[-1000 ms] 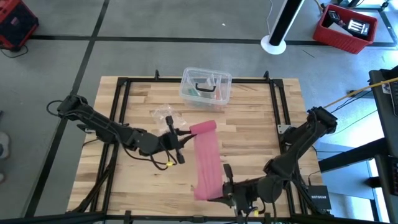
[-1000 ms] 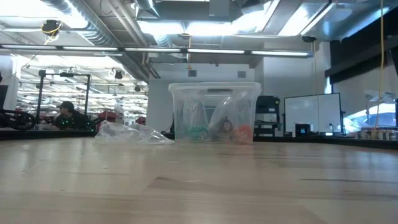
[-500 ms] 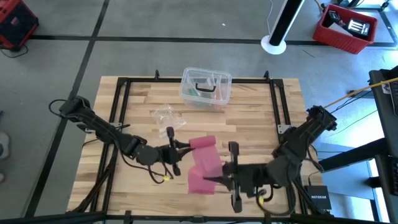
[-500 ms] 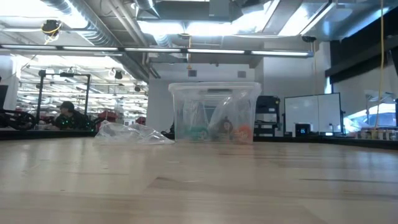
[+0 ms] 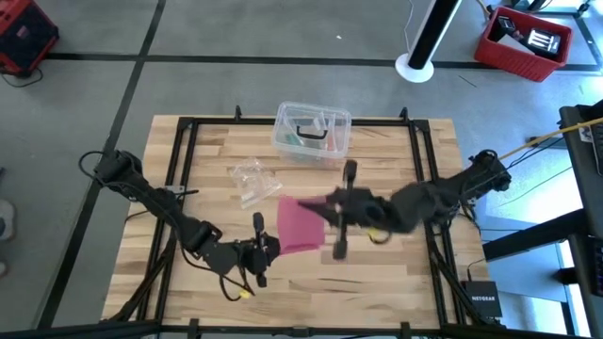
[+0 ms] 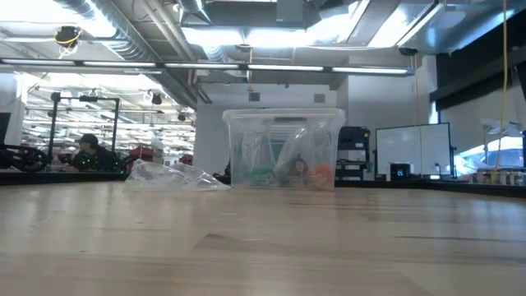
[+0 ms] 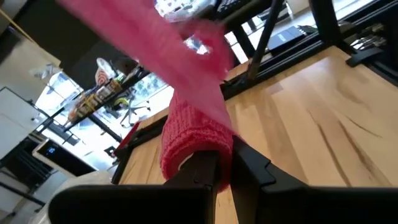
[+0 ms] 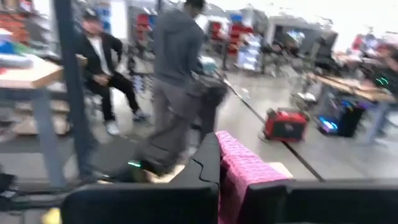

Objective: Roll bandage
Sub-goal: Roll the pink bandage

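The pinkish-red bandage (image 5: 300,226) spans between my two grippers over the middle of the wooden table (image 5: 396,273). My left gripper (image 5: 270,247) reaches in from the table's left and is shut on the bandage's rolled end (image 7: 193,140). My right gripper (image 5: 322,209) reaches in from the right, farther back, and is shut on the flat end (image 8: 239,158). The low view shows neither gripper nor the bandage. My left gripper pinches the bandage's rolled end (image 7: 186,149) between its two fingers (image 7: 249,171), coming nearly level from the table's left. The strip runs up and away from the roll toward the other gripper, clear of the table there. My right gripper pinches the bandage's flat end (image 8: 244,167) between its two fingers (image 8: 208,163), coming level from the table's right. The edge of the cloth sticks out past the fingertips. The end is lifted clear of the table.
A clear plastic box (image 5: 313,132) stands at the table's far edge, with a crumpled clear wrapper (image 5: 252,179) in front of it to the left. A black frame (image 5: 424,188) runs around the table. People show in the room beyond in the right wrist view.
My right gripper has risen from the near edge and swung toward the far side, carrying the bandage's flat end higher still above the table. My left gripper has gone toward the near edge and down with the rolled end. The strip, which was already held in the air, still spans between them.
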